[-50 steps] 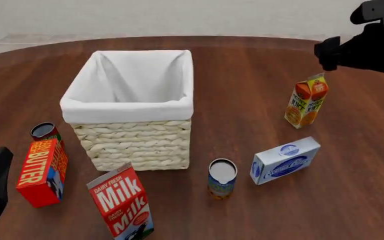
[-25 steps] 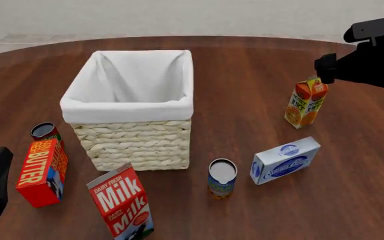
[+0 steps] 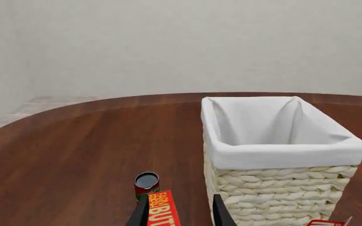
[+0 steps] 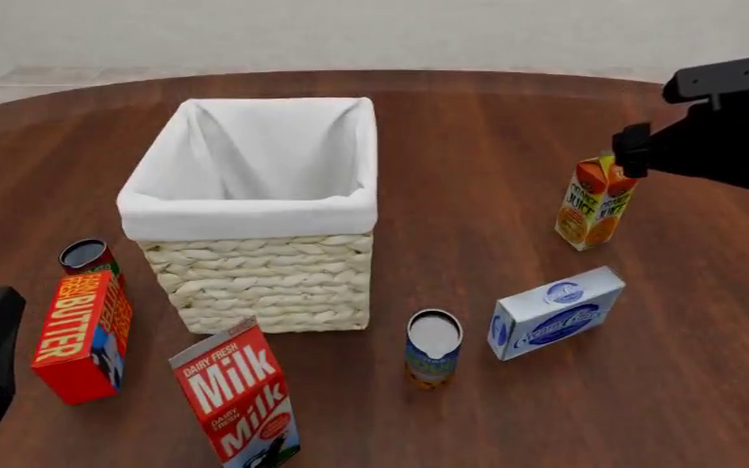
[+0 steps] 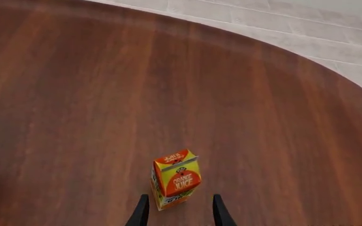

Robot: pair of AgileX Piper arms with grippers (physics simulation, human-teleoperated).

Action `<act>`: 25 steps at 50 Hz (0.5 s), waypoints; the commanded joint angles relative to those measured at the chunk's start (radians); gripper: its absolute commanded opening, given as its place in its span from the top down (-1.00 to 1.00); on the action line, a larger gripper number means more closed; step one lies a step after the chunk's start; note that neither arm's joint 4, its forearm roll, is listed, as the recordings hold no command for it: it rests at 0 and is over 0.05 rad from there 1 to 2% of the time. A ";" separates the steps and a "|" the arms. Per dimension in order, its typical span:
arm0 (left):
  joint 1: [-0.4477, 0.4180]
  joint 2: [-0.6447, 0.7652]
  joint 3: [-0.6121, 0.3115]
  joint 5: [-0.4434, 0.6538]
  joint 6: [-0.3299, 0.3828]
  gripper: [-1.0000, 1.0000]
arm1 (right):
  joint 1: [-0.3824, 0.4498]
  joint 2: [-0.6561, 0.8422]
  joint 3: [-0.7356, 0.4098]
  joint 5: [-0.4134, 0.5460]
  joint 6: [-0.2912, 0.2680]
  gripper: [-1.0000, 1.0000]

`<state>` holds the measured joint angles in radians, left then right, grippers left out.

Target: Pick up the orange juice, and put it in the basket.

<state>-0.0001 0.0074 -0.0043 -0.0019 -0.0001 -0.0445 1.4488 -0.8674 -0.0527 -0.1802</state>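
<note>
Near the tabletop's right edge the orange juice stands upright below the right gripper, fingers apart, a blue-and-white box nearby.

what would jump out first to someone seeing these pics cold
The big wicker basket with its white cloth lining dominates, standing left of centre on the dark wood table. Next comes the black right hand, open and poised over the small orange juice carton standing upright far to the right. Bright grocery packs crowd the near edge: a red butter box and a Milk carton.
</note>
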 commanded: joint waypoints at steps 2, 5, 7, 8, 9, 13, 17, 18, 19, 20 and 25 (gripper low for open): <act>0.000 0.000 0.000 0.000 0.000 -1.00 | -0.004 0.056 -0.025 -0.011 0.000 -1.00; 0.000 0.000 0.000 0.000 0.000 -1.00 | -0.004 0.076 -0.036 -0.015 -0.002 -1.00; 0.000 0.000 0.000 0.000 0.000 -1.00 | -0.002 0.089 -0.042 -0.020 -0.001 -1.00; 0.000 0.000 0.000 0.000 0.000 -1.00 | -0.002 0.089 -0.042 -0.020 -0.001 -1.00; 0.000 0.000 0.000 0.000 0.000 -1.00 | -0.002 0.098 -0.044 -0.024 -0.004 -1.00; 0.000 0.000 0.000 0.000 0.000 -1.00 | 0.002 0.125 -0.060 -0.033 -0.003 -1.00; 0.000 0.000 0.000 0.000 0.000 -1.00 | 0.006 0.138 -0.070 -0.034 -0.001 -1.00; 0.000 0.000 0.000 0.000 0.000 -1.00 | 0.003 0.145 -0.074 -0.035 -0.005 -1.00; 0.000 0.000 0.000 0.000 0.000 -1.00 | 0.003 0.148 -0.075 -0.036 -0.007 -1.00; 0.000 0.000 0.000 0.000 0.000 -1.00 | 0.001 0.157 -0.080 -0.038 -0.006 -1.00; 0.000 0.000 0.000 0.000 0.000 -1.00 | -0.002 0.173 -0.084 -0.045 -0.009 -1.00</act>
<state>0.0000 0.0073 -0.0043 -0.0019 0.0000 -0.0445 1.5792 -0.9319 -0.0846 -0.1849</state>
